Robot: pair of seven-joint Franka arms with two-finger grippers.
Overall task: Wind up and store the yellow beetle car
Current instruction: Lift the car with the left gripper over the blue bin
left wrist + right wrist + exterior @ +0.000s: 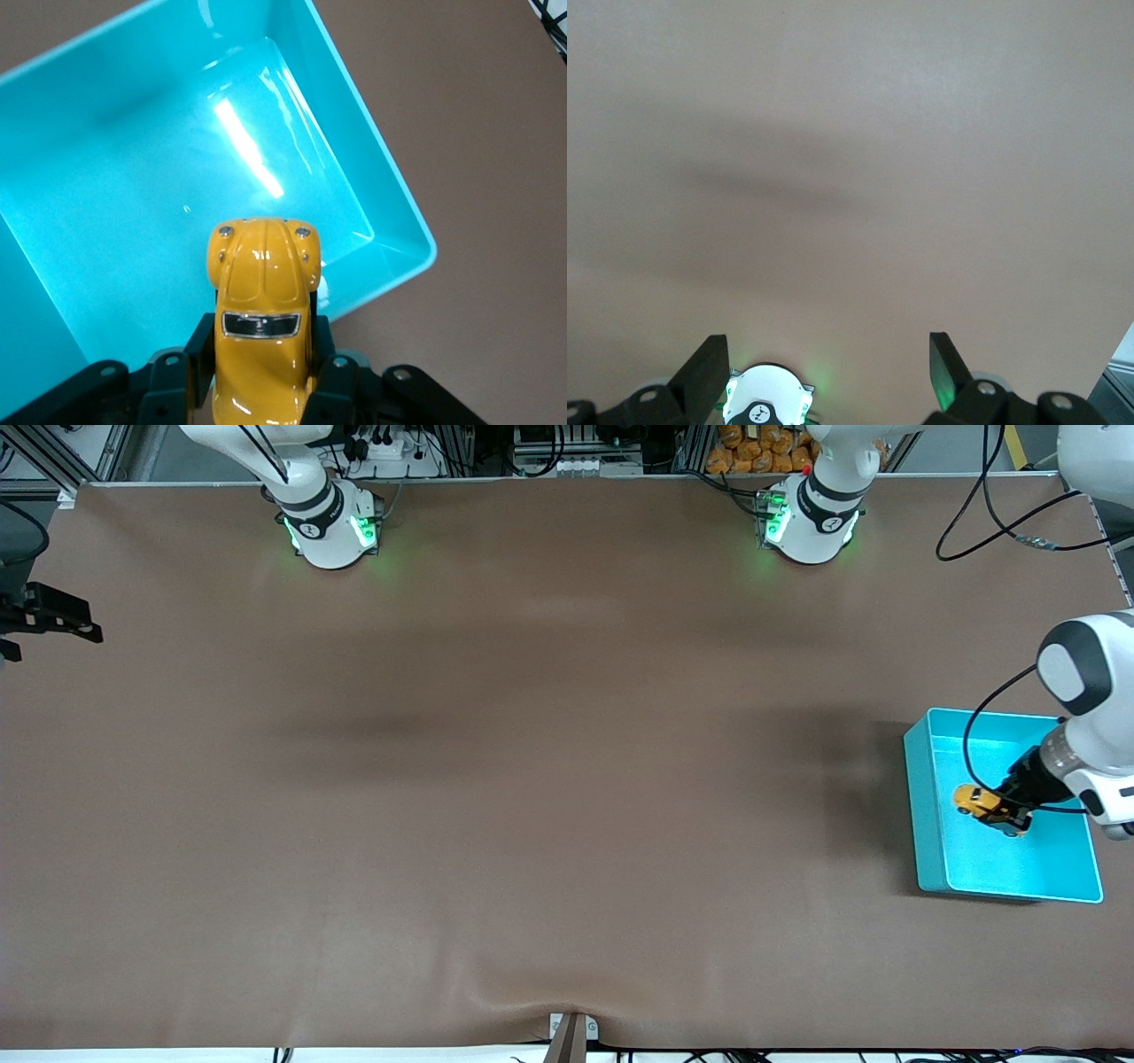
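The yellow beetle car point(974, 801) is a small orange-yellow toy with dark windows. My left gripper point(1005, 815) is shut on it and holds it over the inside of the turquoise bin point(921, 797), at the left arm's end of the table. In the left wrist view the car point(262, 274) sits between the black fingers point(332, 376), nose pointing out over the bin's floor near one wall point(390, 212). It does not touch the floor. My right gripper point(828, 345) is open and empty, high over bare table at its own end of the table; that arm is moving.
The two arm bases point(330, 527) point(808, 518) stand along the table's top edge. My right gripper's black fingers stick in at the right arm's end. Loose cables point(1001, 522) lie near the left arm's corner. A brown mat point(532, 779) covers the table.
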